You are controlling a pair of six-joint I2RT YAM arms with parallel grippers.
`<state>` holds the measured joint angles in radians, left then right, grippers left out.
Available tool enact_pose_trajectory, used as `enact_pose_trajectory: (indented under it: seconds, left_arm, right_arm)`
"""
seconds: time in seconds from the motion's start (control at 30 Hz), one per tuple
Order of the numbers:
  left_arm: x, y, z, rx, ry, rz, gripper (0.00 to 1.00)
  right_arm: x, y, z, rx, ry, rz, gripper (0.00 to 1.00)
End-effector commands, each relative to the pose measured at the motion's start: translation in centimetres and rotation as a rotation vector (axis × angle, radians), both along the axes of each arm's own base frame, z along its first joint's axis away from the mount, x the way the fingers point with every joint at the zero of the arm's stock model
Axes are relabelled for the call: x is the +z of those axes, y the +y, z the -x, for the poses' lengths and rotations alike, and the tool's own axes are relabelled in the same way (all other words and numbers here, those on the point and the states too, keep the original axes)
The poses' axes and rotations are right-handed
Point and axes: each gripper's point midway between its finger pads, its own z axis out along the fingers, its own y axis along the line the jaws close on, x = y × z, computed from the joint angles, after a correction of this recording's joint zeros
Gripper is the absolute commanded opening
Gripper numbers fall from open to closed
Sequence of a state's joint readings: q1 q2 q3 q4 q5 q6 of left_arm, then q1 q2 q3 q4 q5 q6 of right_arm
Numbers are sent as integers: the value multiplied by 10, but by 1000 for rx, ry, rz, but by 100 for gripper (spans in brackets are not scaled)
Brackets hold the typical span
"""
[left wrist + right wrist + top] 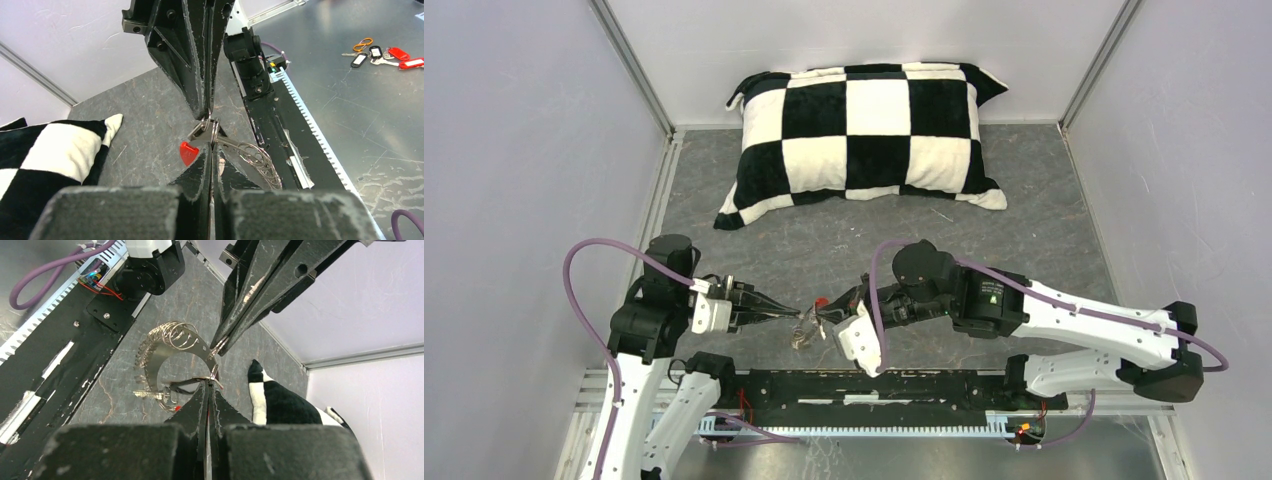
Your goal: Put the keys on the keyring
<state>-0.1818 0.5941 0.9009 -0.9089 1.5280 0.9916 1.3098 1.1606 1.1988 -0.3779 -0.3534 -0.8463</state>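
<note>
keyring: light, springy, slippery thin wire. It's held high above the table, mid near edge. Best grabbed at the ends.
left gripper: pressed together on the flat strip end
right gripper: pinching wire by the red bit
keys: one dangles, can't tell if it's threaded. Second is hidden.

Left arm and right arm, lower frame: white shells with black joint housings. A purple cable loops along each arm. The right arm bears a small green light. Both are bolted to a black rail with red wiring. Left gripper and right gripper: black tapered fingers with pale scuffed edges and round holes in the sides.
</note>
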Motion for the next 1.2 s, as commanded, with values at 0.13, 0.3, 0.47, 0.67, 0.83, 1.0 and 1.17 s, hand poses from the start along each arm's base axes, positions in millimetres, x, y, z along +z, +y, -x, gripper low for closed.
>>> enact_pose_trajectory:
  seconds: [0.13,0.3,0.47,0.67,0.83,1.0,1.17]
  left_arm:
    - [7,-1,5,-35,-55,30,2]
    - [6,-1,3,-29,-55,26,2]
    - [4,-1,0,-18,-51,18,2]
    - [3,-1,-2,-11,-52,13,2]
    - [3,-1,-4,-6,-54,10,2]
    - [3,-1,-5,-1,-53,6,2]
    - [3,-1,-6,7,-47,-1,2]
  right_arm:
    - [21,7,5,11,-26,-39,1]
    - [24,6,8,18,-30,-47,0]
    - [24,6,11,25,-34,-40,0]
    - [23,6,14,32,-39,-34,0]
    - [23,7,16,35,-42,-31,1]
    - [28,9,16,31,-49,-48,0]
    - [27,10,15,24,-53,-45,0]
